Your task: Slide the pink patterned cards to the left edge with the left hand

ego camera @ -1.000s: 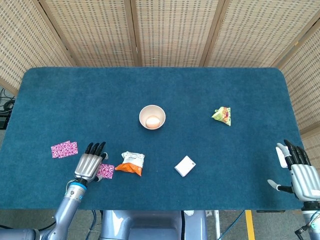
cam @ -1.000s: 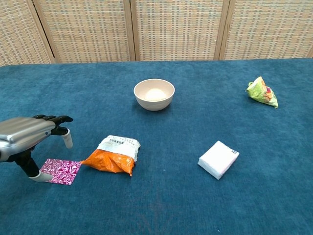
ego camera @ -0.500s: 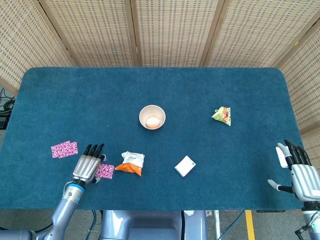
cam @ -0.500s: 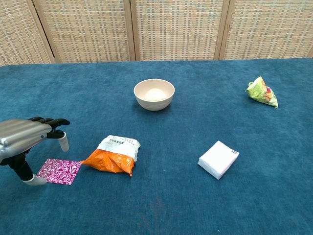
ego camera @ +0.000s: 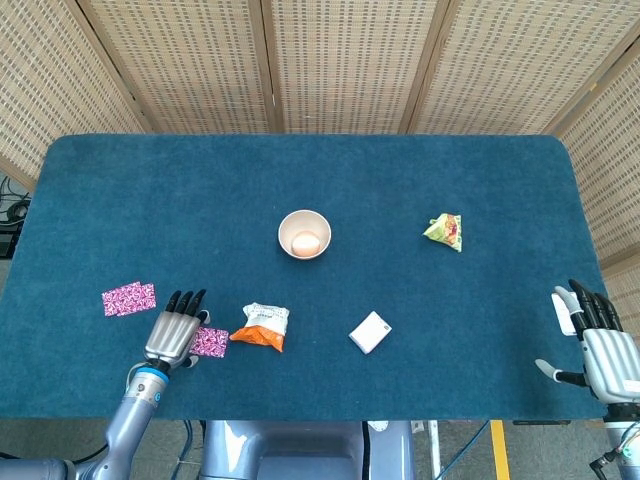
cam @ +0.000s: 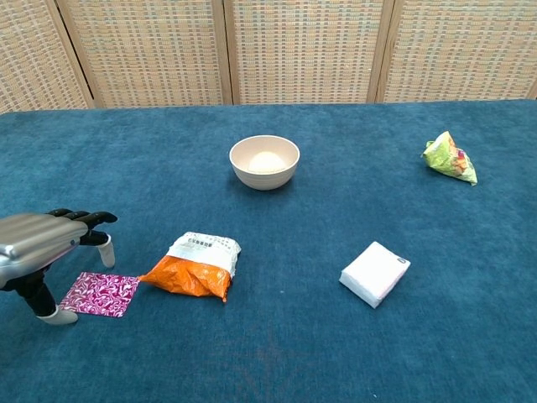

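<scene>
Chest view shows the left robot hand (cam: 38,243) empty, fingers spread, hovering just left of the nearer pink patterned card (cam: 101,294), whose long axis runs left-right.

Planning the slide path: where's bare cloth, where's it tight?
Bare: the strip between the far pink card and the left hand; the whole back behind the bowl. Tight: near pink card sits right beside the orange bag.

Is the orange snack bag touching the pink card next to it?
Touching, just barely: in the chest view the orange snack bag's left tip meets the pink card's right edge, no carpet between.
</scene>
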